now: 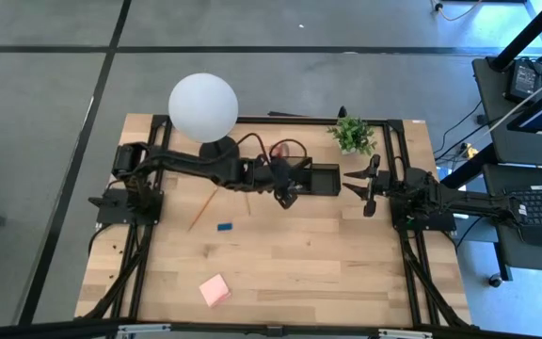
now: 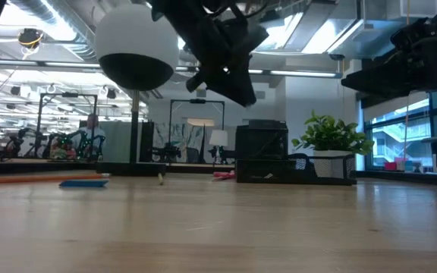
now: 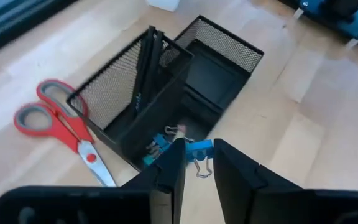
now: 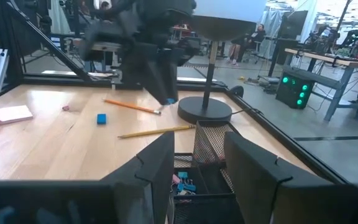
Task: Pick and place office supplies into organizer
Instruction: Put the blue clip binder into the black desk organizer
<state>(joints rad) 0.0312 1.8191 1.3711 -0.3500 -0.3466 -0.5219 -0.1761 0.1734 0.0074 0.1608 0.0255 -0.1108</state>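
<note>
The pale wooden table [image 1: 280, 273] stands on a grey floor. In the high view, the pink sticky-note pad [image 1: 215, 290] lies lower left, the blue eraser [image 1: 225, 226] and a pencil [image 1: 202, 209] above it, the globe lamp [image 1: 203, 107] upper left. At centre the left gripper [image 3: 194, 163] pinches a blue binder clip [image 3: 197, 148] above the black mesh organizer [image 3: 166, 93], pens [image 3: 146, 59] inside, red scissors [image 3: 55, 121] beside it. The right gripper [image 4: 194, 165] hangs open at the organizer's right end, below the plant [image 1: 352, 135]. A second pencil is barely visible.
</note>
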